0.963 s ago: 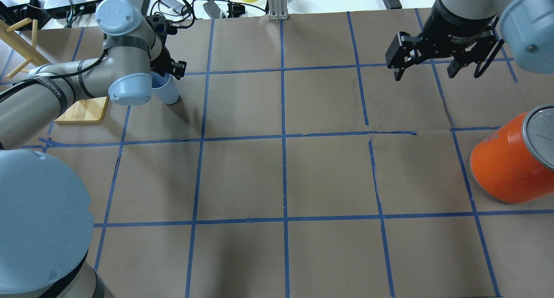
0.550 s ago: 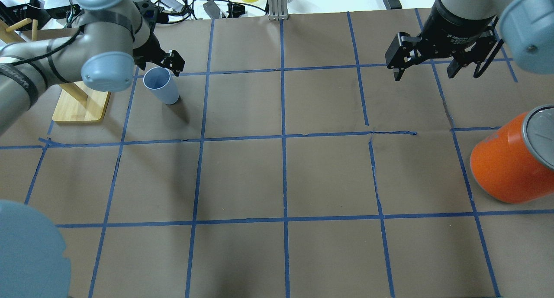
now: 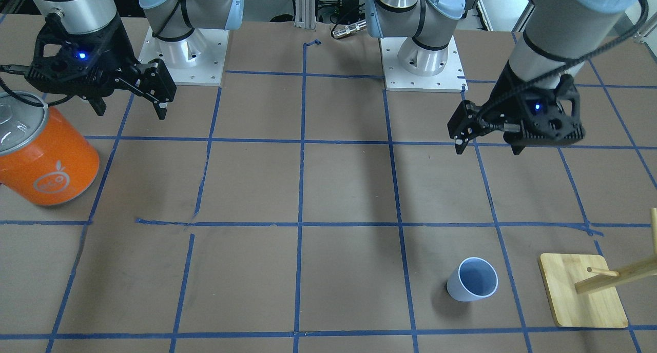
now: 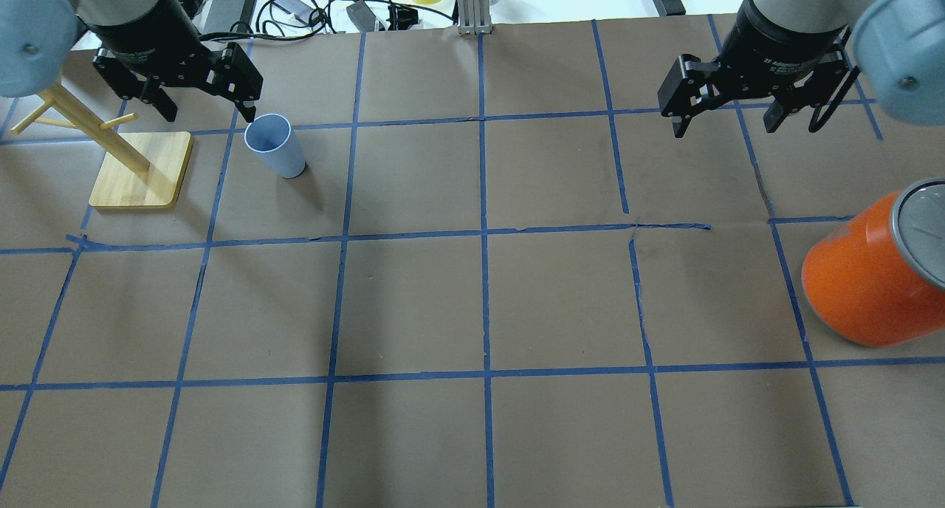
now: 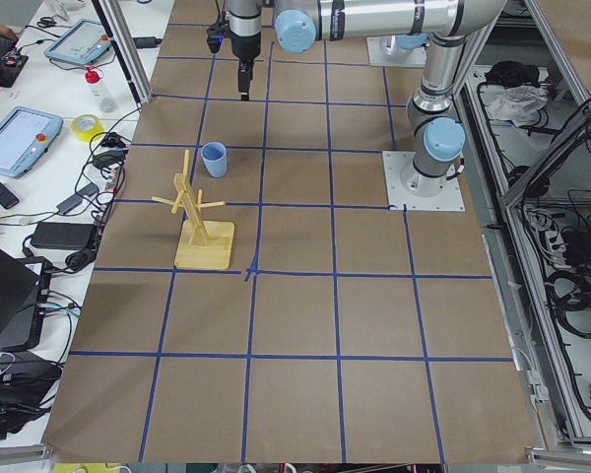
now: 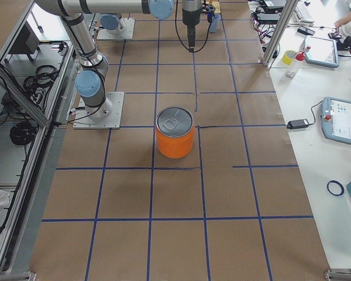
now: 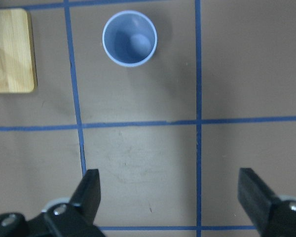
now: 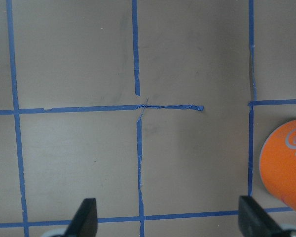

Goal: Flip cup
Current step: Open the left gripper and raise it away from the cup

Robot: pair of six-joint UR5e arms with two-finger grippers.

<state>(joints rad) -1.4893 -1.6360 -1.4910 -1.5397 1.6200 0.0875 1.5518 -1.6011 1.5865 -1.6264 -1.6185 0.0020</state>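
- We see cup standing on table, mouth up, bluish inside showing, within one taped square.
- Wooden stand near cup, at view's right edge; pegs slant upward.
- Left gripper hangs above table, well apart from cup, on robot-base side; fingers spread, nothing between them.
- Right gripper at opposite end, fingers spread, empty, near orange can with silver lid.
- We note blue tape grid over brown surface.

A: How does the cup look?
B: Small, pale blue, tapered, no handle — the inside is bluish.
A: And its pose?
B: It stands upright on the table, mouth open upward, nothing touches it, inside one taped square, near the wooden stand.
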